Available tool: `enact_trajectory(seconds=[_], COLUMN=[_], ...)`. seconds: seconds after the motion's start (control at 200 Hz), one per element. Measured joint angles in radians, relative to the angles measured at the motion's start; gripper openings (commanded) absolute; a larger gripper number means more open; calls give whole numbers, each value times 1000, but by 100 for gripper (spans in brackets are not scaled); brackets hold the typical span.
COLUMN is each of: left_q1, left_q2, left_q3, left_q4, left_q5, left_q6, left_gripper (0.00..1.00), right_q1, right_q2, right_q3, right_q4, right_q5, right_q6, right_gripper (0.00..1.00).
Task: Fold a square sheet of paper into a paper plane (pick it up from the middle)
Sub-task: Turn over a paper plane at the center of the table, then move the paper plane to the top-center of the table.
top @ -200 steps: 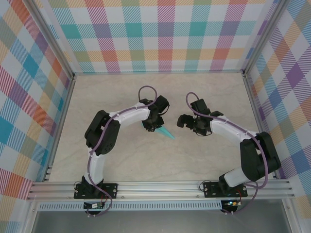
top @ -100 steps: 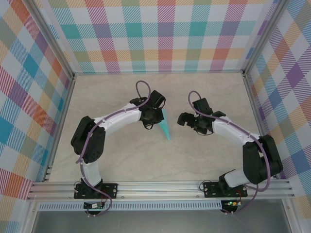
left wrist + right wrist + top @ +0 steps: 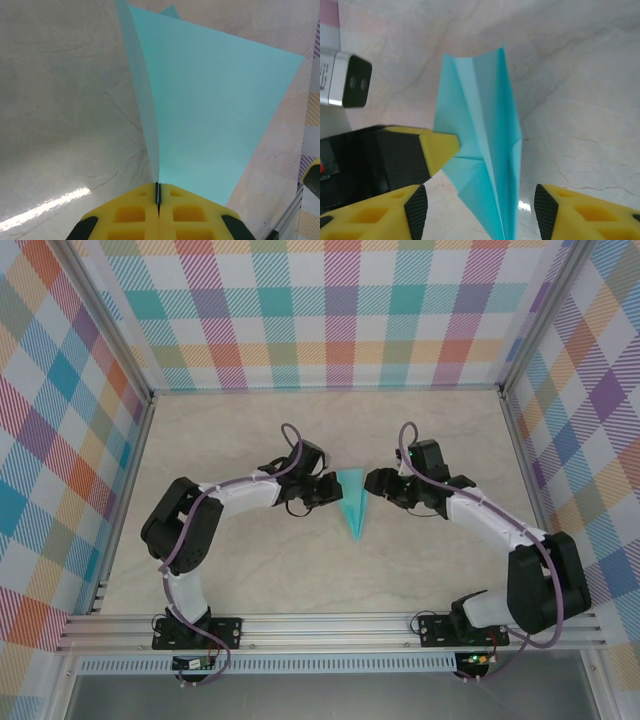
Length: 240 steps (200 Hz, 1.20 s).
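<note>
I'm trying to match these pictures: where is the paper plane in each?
Top external: paper plane at the centre, tip toward the arm bases.
Left wrist: paper plane upper middle, above the closed yellow fingers.
Right wrist: paper plane centre, between the spread fingers.
Shared landmark: left gripper pinching its side.

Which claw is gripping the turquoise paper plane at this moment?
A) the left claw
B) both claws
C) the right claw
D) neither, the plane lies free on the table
A: in the left wrist view the left claw is shut on the edge of the paper plane, while in the right wrist view the right claw stands wide open, with a gap on each side of the plane.
</note>
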Motion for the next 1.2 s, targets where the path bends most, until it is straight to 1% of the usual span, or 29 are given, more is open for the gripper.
enact_trajectory(seconds=[0.185,0.355,0.585,0.8,0.91,1.065,1.2], left_q1=[0,1,3,5,6,9,21], left_q2=[47,56,56,58,61,62,71], left_q3=[-38,-61,-61,-61,-63,-76,-86], left_q4=[69,75,74,74,74,75,80], left_q5=[27,28,23,6,5,5,9], left_q6=[0,6,12,11,12,11,11], left_gripper=[0,0,0,0,0,0,0], right_q1=[41,61,76,89,91,93,93], right_q2=[115,180,210,239,276,286,291], right_q3=[0,11,40,67,78,79,79], right_q4=[14,22,33,40,39,18,14], right_q5=[-53,-73,-89,-90,-84,-49,-37], right_q6=[-5,-5,-10,-18,-22,-35,-44], right_gripper=[50,48,45,45,47,55,59])
